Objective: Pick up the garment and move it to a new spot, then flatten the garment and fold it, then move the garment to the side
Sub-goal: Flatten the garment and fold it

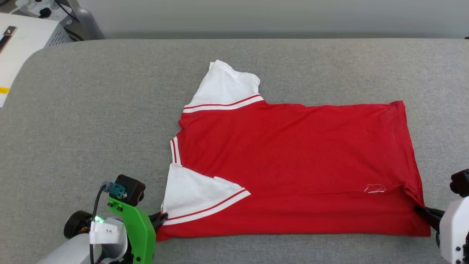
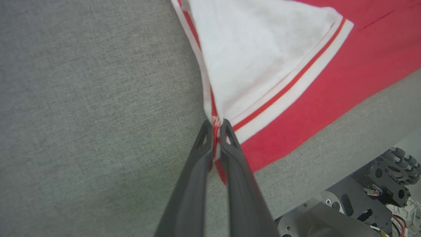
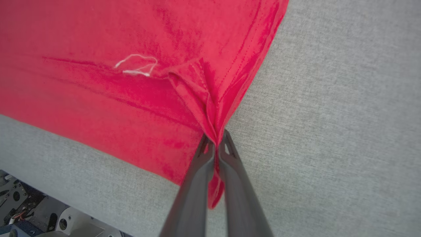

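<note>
The garment (image 1: 293, 161) is laid flat and sideways on the grey table (image 1: 91, 110), with the neckline to the left and the hem to the right. Its near shoulder edge is pinched tight by the left gripper (image 2: 215, 126). The near hem corner is bunched and clamped by the right gripper (image 3: 215, 140).

The shirt (image 1: 293, 154) is soft, smooth red cloth, the counter (image 1: 91, 110) coarse grey weave, my fingers (image 2: 192, 184) matt dark plastic.
</note>
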Controlling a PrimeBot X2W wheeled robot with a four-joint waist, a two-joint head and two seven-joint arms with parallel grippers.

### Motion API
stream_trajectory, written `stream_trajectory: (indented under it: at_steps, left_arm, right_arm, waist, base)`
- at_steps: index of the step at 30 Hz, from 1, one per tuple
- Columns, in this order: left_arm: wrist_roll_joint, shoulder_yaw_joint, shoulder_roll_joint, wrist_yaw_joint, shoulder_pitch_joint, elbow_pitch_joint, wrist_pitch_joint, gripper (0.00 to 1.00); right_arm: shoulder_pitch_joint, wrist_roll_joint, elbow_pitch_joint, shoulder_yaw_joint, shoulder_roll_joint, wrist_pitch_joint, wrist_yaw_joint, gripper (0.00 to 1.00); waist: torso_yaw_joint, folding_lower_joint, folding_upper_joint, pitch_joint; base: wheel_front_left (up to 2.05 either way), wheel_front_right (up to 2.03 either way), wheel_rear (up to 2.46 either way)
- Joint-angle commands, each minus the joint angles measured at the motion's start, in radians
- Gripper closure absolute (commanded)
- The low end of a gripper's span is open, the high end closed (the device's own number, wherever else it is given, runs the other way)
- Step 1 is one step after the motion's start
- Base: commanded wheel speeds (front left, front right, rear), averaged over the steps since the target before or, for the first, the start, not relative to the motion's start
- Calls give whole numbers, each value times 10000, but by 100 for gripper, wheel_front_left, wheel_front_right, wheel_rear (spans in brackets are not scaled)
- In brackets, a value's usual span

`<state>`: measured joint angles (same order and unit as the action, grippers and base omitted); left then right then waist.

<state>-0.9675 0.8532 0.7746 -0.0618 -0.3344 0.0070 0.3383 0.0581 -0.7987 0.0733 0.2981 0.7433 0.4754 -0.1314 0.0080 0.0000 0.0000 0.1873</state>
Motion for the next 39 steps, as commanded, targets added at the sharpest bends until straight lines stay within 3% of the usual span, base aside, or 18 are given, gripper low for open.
stream_trajectory:
  at_steps: [1, 8, 9, 10, 11, 19, 23, 29, 34, 39]
  left_arm:
    - [-41, 37, -143, -37, 134, 208, 12, 100]
    - [-130, 114, -517, 119, 92, 1169, -118, 100]
    - [-143, 77, -556, 117, 72, 1224, -187, 67]
    - [-112, 30, -561, 104, 40, 1265, -292, 0]
    - [-71, -15, -536, 86, 10, 1273, -384, 0]
    - [150, -1016, 152, -290, -636, 580, -1253, 0]
    - [628, -1526, 362, -586, -1418, 408, -1739, 0]
    - [1304, -1871, 9, -622, -3181, 570, -1994, 0]
    - [1531, -2058, -469, -182, -5154, 1225, -1762, 0]
    - [1743, -1705, -880, 458, -7118, 2151, -501, 0]
  right_arm:
    - [-23, 129, 160, -17, -210, 158, 7, 100]
    - [337, 548, 1117, 196, -769, 169, 7, 100]
    - [367, 520, 1193, 166, -846, 62, 7, 76]
    - [400, 482, 1243, 124, -913, -60, 7, 18]
    - [429, 502, 1249, 70, -929, -202, 7, 0]
    - [688, 1228, 603, -1238, -1220, -2539, 7, 0]
    - [1025, 2043, 187, -2093, -1784, -3744, 7, 0]
    - [1483, 3101, -599, -3147, -3068, -5007, 7, 0]
    - [1679, 3751, -1422, -3319, -3880, -5519, 7, 0]
    - [1958, 3977, -1938, -3190, -4271, -5870, 7, 0]
  waist:
    - [-48, 0, 0, 293]
    - [-42, 0, 0, 450]
    - [-32, 0, 0, 406]
    - [-26, 0, 0, 324]
    - [-16, 0, 0, 249]
    - [45, 0, 0, -238]
    - [-70, 0, 0, -206]
    - [-356, 0, 0, 340]
    - [-775, 0, 0, 1294]
    - [-1224, 0, 0, 2278]
  base:
    - [0, 0, 0]
    - [0, 0, 0]
    - [0, 0, 0]
    - [0, 0, 0]
    - [0, 0, 0]
    - [0, 0, 0]
    - [0, 0, 0]
    - [0, 0, 0]
    - [0, 0, 0]
    - [0, 0, 0]
